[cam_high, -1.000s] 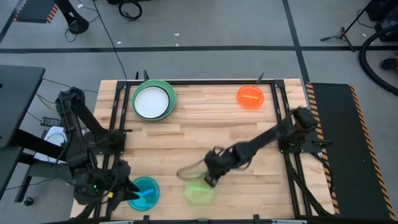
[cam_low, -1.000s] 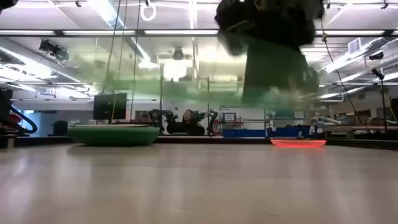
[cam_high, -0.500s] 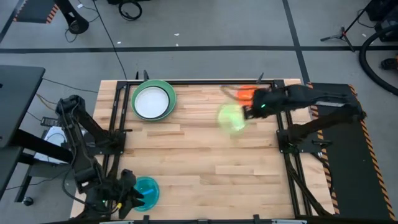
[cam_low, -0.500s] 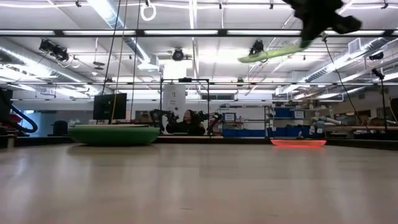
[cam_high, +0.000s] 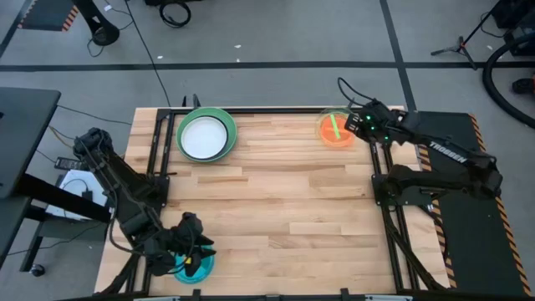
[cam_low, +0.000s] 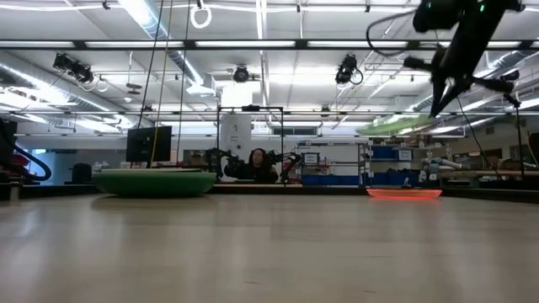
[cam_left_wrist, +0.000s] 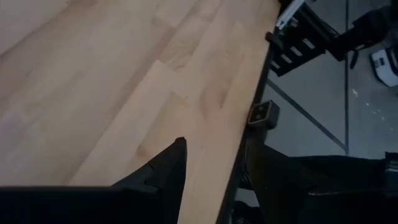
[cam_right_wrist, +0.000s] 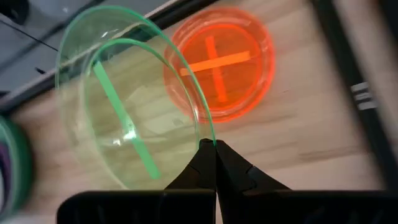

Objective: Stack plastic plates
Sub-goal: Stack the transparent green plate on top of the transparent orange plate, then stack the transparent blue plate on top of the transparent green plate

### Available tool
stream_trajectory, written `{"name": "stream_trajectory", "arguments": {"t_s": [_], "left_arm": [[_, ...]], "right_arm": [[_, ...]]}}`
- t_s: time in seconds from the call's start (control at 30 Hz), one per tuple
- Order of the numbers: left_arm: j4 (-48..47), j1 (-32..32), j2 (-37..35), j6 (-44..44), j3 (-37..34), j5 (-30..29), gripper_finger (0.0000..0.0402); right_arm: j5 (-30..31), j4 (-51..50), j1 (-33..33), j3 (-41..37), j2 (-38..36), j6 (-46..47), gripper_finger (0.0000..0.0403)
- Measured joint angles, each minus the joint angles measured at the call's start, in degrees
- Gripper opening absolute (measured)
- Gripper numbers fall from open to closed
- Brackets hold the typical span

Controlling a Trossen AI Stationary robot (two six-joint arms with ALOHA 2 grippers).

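My right gripper (cam_high: pixel 355 125) is shut on the translucent yellow-green plate (cam_right_wrist: pixel 124 99), held in the air over the orange plate (cam_high: pixel 336 132) at the table's far right. The low view shows the yellow-green plate (cam_low: pixel 400 126) well above the orange plate (cam_low: pixel 402 193), which lies flat on the table. A white plate (cam_high: pixel 203 136) sits inside a green plate (cam_high: pixel 226 125) at the far left. My left gripper (cam_high: pixel 191 253) is open over the blue plate (cam_high: pixel 201 269) at the near left edge and hides part of it. In the left wrist view bare wood and the table's black edge rail show between its fingers (cam_left_wrist: pixel 177 165). My right gripper pinches the yellow-green plate's rim (cam_right_wrist: pixel 208 142) between its two fingertips, on the side toward the table's right. The fingers slant down from the right (cam_low: pixel 436 114). The plate is lifted clear and sticks out toward the left, nearly level, over the orange plate.
The table's middle is bare wood (cam_high: pixel 276 201). Black metal frame rails run along the left side (cam_high: pixel 155 167) and the right side (cam_high: pixel 380 180). In the right wrist view the white plate in the green one (cam_right_wrist: pixel 7 168) shows at the picture's edge.
My right gripper has carried the yellow-green plate from the near middle of the table up and toward the far right, and now holds it above the orange plate. My left arm has shifted a little toward the right, over the blue plate.
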Motion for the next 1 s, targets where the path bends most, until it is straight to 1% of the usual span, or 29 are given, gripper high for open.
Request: {"name": "stream_trajectory", "arguments": {"t_s": [0.1,0.2,0.37,0.5,0.63,0.7,0.83,0.9,1.0], "left_arm": [[0.00,2.23,0.00,1.34,0.00,0.45,0.0173],[0.03,3.99,0.00,2.26,0.00,0.48,0.0173],[2.93,6.39,-0.01,5.80,0.00,0.69,0.0173],[5.82,8.47,-0.04,8.73,0.00,1.12,0.0173],[5.64,10.86,-0.04,9.15,-0.02,6.77,0.0173],[5.14,11.86,-0.14,9.27,-0.02,9.86,0.0173],[4.96,13.83,-0.31,11.18,-0.04,15.69,0.0173],[5.11,14.64,-0.31,10.82,-0.04,19.70,0.0173],[5.03,14.74,-0.31,9.20,-0.04,25.10,0.0173]], "right_arm": [[-2.92,10.23,-4.06,-7.84,-0.18,2.68,0.0001],[-5.52,18.17,-7.76,-14.99,0.24,7.99,0.0001],[-5.90,27.24,-12.09,-23.84,0.32,13.53,0.0001],[-5.19,31.92,-14.23,-28.09,0.32,15.71,0.0003],[-4.59,38.76,-15.82,-31.54,0.32,15.50,0.0024],[-4.77,41.35,-16.37,-32.76,0.32,15.49,0.0044],[-7.38,44.00,-16.66,-33.28,0.02,14.51,0.0096],[-8.22,46.63,-16.18,-33.28,-1.55,11.53,0.0123],[-7.08,50.71,-11.87,-31.85,-6.22,3.19,0.0152]]}}
